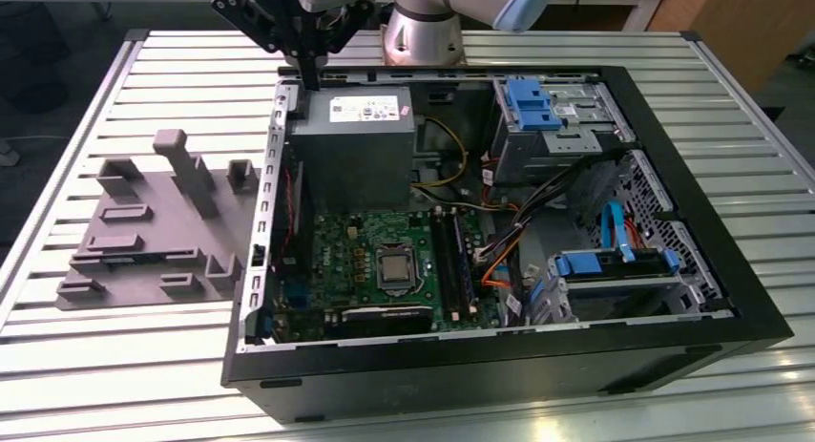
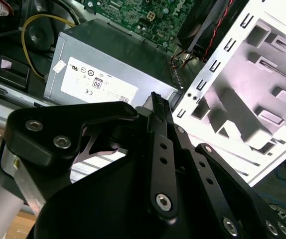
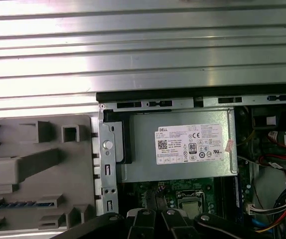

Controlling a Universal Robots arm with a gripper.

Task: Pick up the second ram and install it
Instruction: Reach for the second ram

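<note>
Well, the gripper (image 1: 309, 79) hangs above the far rim of the open computer case (image 1: 510, 351), just over the corner of the grey power supply (image 1: 357, 141). In the second wrist view the fingers (image 2: 159, 149) are drawn together to a narrow tip with nothing between them. The second ram (image 3: 11, 204) seems to be the thin blue-green strip lying flat in a slot of the grey tray (image 3: 38, 164) in the first wrist view, though little of it shows there. The tray (image 1: 140, 232) rests on the slatted counter (image 1: 102, 385), just beside the case on the exterior view's left and well apart from the gripper. Inside the case, the long black memory sockets (image 1: 449, 261) run along the green motherboard (image 1: 369, 261), near the exterior view's right edge of the board.
</note>
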